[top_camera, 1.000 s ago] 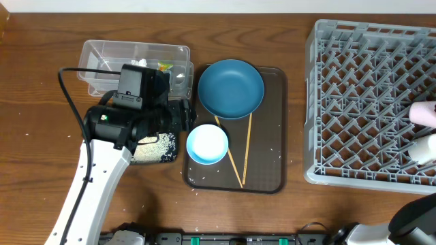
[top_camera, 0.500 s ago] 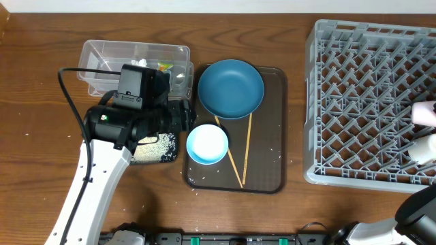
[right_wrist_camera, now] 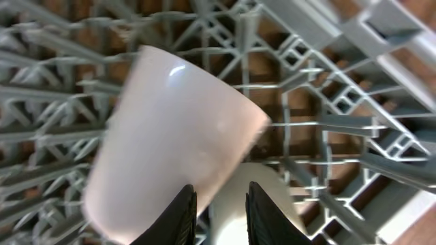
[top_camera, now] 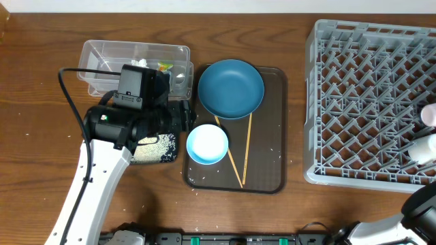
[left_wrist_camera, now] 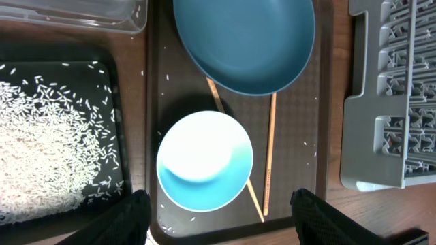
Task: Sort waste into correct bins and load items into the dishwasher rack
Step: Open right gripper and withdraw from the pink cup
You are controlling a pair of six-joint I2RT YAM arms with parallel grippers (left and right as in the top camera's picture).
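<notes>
Biggest thing on the table, the grey dishwasher rack (top_camera: pixel 371 102), fills the right side. Next, the left arm (top_camera: pixel 102 163) reaches up from the front edge, its wrist over the two bins. The dark-brown serving tray (top_camera: pixel 269 150) sits mid-table, apart from the rack. The clear tub (top_camera: pixel 102 51) is at the back left, and just in front of it is the black tray (left_wrist_camera: pixel 120 122), mostly under that wrist.

On the serving tray, the dark-blue plate (top_camera: pixel 230 88) takes the far end, and the light-blue bowl (top_camera: pixel 207 144) stands upright just in front of it. The left gripper (left_wrist_camera: pixel 219 199) hangs above that bowl, fingers spread wide, nothing between them.

At the rack's right edge the pink cup (right_wrist_camera: pixel 177 136) lies on its side, the white cup (top_camera: pixel 426 147) near it. The right gripper (right_wrist_camera: pixel 223 207) is right at the pink cup, fingers close together, a pale surface in the gap. Pinching or not, I cannot tell.

The two chopsticks (top_camera: pixel 247 146) form a V, one running under the bowl's edge. A yellow-green wrapper (top_camera: pixel 165 66) shows in the tub. Smallest of all are the rice grains (left_wrist_camera: pixel 48 150), heaped in the black tray, with a few strays on the serving tray.
</notes>
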